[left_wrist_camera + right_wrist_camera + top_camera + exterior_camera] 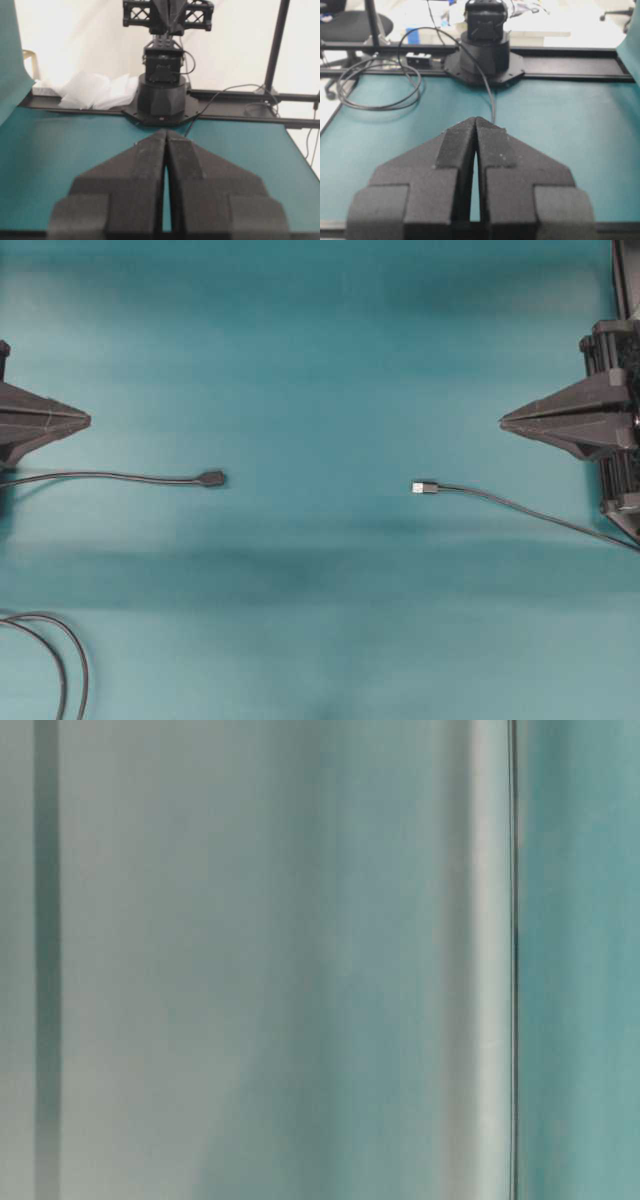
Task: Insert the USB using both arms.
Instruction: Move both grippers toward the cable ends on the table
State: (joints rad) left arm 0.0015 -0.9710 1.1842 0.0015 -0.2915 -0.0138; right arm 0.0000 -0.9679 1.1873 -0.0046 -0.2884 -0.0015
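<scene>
The USB plug (pixel 425 487) with a silver tip lies on the teal table right of centre, its thin dark grey cable trailing to the right edge. The black rounded socket end (pixel 211 478) of the other cable lies left of centre, facing it across a wide gap. My left gripper (pixel 86 421) is shut and empty at the left edge, above the socket cable. My right gripper (pixel 503 421) is shut and empty at the right, above the plug's cable. In the wrist views both grippers, left (pixel 166 132) and right (pixel 476 119), show fingertips touching and nothing held.
A looped dark cable (pixel 62 660) lies at the front left corner; it also shows in the right wrist view (pixel 380 87). Each wrist view faces the opposite arm's base, left view (pixel 162 95) and right view (pixel 485 55). The table-level view shows only blurred pale and teal surfaces.
</scene>
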